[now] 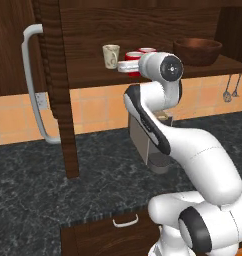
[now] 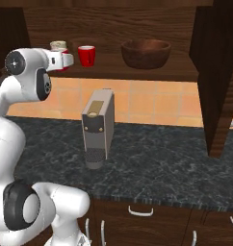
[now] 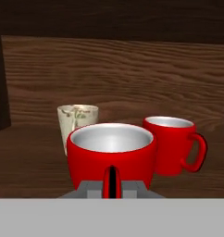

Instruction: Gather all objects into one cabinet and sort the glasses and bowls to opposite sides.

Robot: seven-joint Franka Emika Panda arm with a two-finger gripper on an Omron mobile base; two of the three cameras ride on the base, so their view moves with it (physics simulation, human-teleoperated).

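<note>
Dark wood-grain cabinet (image 1: 143, 75), door open, shelf holding all items. Plain red cup (image 3: 111, 155): glossy, rigid, likely light, slippery, chip-prone; sits directly before gripper (image 3: 112, 183), left half of shelf. Jaws: both visible, one on each side of cup handle. Best hold judged: across handle. Red mug (image 3: 171, 143) just right; cream tumbler (image 3: 77, 121) behind left. Brown bowl (image 2: 145, 53) well apart, right side.
</note>
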